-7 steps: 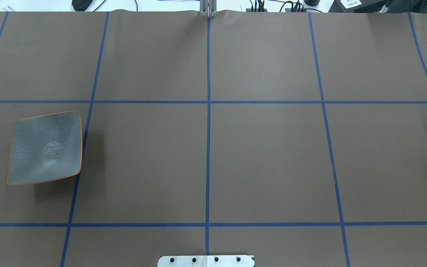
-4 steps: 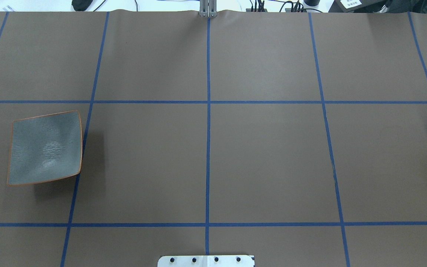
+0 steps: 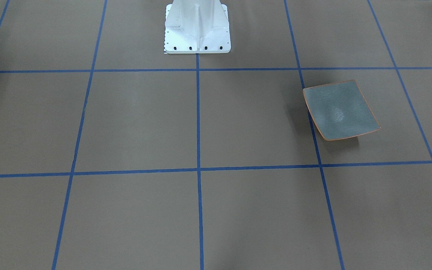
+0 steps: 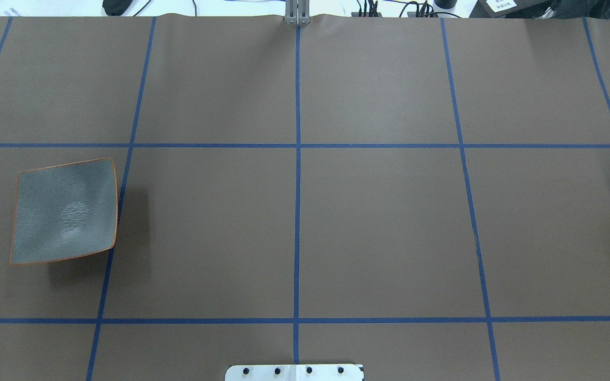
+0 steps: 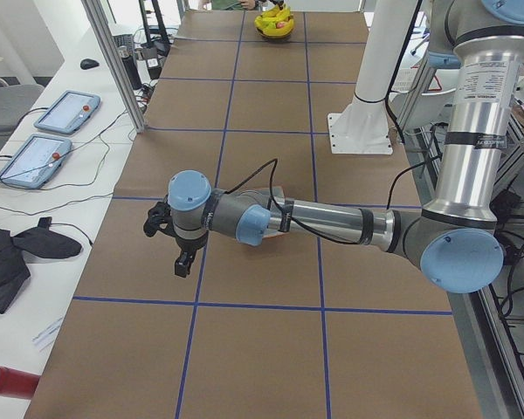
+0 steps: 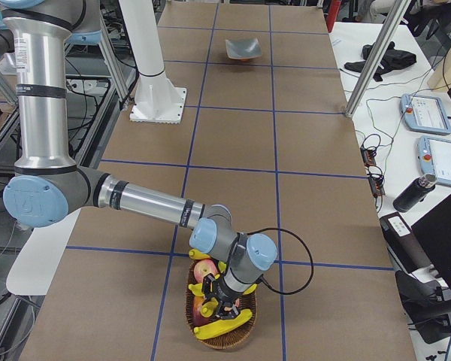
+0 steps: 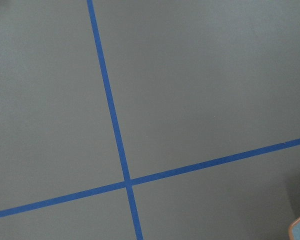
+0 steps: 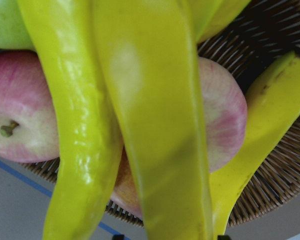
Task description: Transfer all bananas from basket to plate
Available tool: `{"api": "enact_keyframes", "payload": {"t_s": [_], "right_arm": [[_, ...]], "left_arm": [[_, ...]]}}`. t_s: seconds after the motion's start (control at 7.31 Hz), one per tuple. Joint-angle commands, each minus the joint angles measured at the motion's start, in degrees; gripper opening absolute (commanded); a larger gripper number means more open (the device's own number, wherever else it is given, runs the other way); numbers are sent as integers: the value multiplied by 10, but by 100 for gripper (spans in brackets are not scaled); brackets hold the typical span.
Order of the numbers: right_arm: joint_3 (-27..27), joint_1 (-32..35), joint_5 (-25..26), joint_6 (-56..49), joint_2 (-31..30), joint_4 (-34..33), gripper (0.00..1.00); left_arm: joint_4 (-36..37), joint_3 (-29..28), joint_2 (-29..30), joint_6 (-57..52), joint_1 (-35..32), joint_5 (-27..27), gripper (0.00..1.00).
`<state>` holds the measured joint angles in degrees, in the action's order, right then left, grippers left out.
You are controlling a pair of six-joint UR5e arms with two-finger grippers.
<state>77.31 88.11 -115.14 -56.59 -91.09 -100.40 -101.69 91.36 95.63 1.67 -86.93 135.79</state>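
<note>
Both grippers show only in side views, the left wide open, but whether the right is open I cannot tell; the right gripper (image 6: 225, 302) hangs low over the basket (image 6: 222, 341), the left gripper (image 5: 182, 262) above the table (image 5: 262, 349) near the plate (image 4: 64, 211). The bananas (image 8: 150, 125) lie heaped on apples (image 8: 20, 120) in the basket: light, smooth, easily bruised, probably best pinched gently across the thick mid-body.

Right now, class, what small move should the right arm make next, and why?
Probably make sure the right fingers are closed on the nearest banana and lift it. They sit down in the basket, that banana fills the wrist view, and the plate is empty. I cannot tell whether the fingers are already shut.
</note>
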Motion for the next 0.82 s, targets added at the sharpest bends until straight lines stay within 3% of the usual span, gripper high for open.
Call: {"api": "enact_keyframes", "payload": {"t_s": [0.0,0.68], "right_arm": [[6,0,0,-3,-1,18,0],[54,52,-5,-52,-2,-2,0]], "left_arm": [[0,1,0,1,0,0,100],[4,2,1,3,2,25,100]]}}
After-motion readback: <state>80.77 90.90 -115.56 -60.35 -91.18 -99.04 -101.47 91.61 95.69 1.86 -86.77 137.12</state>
